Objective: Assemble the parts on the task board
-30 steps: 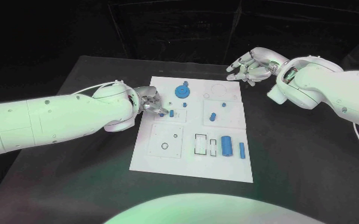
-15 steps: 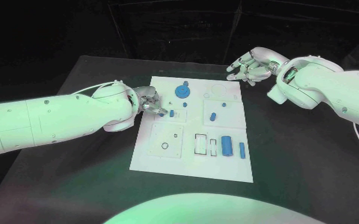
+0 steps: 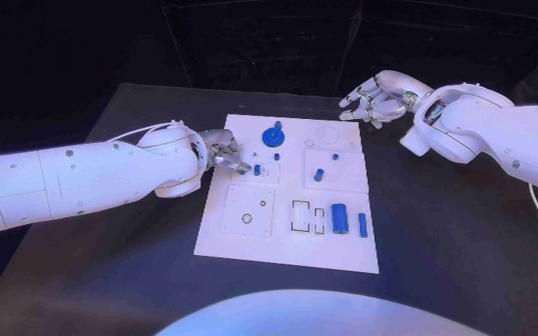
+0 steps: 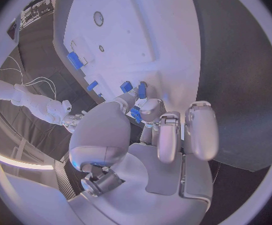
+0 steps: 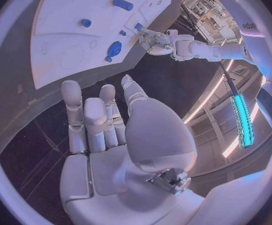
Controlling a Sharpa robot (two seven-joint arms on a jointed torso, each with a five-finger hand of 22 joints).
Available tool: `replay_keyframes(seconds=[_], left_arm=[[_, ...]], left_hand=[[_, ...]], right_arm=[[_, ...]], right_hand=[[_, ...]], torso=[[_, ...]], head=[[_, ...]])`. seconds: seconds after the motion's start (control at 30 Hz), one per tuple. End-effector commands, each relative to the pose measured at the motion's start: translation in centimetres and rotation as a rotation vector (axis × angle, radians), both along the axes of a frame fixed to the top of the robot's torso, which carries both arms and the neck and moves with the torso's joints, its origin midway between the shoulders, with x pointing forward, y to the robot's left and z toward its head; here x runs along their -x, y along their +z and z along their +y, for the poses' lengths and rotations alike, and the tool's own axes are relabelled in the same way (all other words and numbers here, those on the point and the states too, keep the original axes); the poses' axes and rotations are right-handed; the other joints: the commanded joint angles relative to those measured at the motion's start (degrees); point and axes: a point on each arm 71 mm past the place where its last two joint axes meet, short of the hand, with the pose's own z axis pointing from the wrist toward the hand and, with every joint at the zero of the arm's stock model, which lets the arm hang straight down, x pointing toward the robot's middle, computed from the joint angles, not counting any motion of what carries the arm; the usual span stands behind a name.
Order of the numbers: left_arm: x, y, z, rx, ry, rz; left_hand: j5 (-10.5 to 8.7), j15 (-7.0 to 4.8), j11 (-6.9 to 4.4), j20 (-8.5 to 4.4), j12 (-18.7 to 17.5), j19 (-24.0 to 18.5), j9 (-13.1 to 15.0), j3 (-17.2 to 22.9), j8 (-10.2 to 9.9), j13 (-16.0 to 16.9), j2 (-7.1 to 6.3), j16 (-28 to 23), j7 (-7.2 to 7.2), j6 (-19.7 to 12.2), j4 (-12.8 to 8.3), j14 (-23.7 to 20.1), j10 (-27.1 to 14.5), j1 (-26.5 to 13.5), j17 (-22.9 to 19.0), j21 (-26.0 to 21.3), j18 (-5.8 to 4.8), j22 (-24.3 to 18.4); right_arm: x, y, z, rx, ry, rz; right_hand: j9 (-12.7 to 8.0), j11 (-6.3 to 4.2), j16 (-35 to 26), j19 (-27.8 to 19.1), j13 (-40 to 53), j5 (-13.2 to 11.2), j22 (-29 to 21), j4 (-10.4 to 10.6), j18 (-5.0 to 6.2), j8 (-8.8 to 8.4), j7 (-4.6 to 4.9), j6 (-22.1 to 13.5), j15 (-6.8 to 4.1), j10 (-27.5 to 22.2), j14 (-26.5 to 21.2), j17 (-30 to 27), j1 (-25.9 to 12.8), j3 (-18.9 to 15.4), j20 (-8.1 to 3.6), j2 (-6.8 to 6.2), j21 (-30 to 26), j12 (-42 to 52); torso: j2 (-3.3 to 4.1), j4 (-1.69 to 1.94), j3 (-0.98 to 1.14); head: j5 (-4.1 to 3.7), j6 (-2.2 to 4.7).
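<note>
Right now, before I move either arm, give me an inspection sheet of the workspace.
Surface: black table, bare around the board.
Job's things: white task board central; blue round part, large blue cylinder and slim blue bar on it.
Clutter: nothing seen.
Hands: left hand at the board's left edge, fingertips at a small blue part, grip unclear; right hand raised beyond the far right corner, holding nothing.
Cables: thin white cable on left arm.
Surroundings: dark.
</note>
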Motion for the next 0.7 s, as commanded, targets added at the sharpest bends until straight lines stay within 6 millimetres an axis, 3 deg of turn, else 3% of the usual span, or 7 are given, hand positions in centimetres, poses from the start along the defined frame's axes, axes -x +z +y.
replay_keyframes(seconds=[0.03,0.7], left_arm=[[0.05,-0.05,0.09,-0.003,0.008,0.006],[-0.01,-0.11,0.37,-0.004,0.029,0.013]], left_hand=[[0.13,-0.38,-0.15,-0.06,0.4,0.6,0.1,-0.5,0.4,0.1,-0.41,0.2,-0.06,0.4,0.1,6.0,0.1,-0.4,15.1,0.3,-1.00,0.1],[0.14,-0.49,-0.24,-0.19,0.6,0.6,0.3,-1.8,0.8,0.2,-0.71,0.2,-0.14,0.5,1.1,6.0,0.2,-1.6,15.1,0.4,-1.03,0.3]], right_arm=[[-0.01,0.18,0.08,-0.005,0.003,-0.008],[-0.02,0.18,0.13,-0.005,0.003,-0.010]], right_hand=[[0.0,-0.09,-0.3,-0.4,-0.1,0.3,-0.1,0.0,1.01,0.37,0.01,0.0,0.06,-0.4,-0.2,-0.1,-0.2,-0.4,0.03,0.53,-0.2,-0.2],[0.0,-0.09,-0.3,-0.4,-0.1,0.3,-0.1,0.0,1.01,0.37,0.01,0.0,0.06,-0.4,-0.2,-0.1,-0.2,-0.4,0.03,0.53,-0.2,-0.2]], torso=[[0.00,0.02,-0.02],[0.02,0.00,0.01]], head=[[-0.03,-0.01],[0.02,-0.12]])
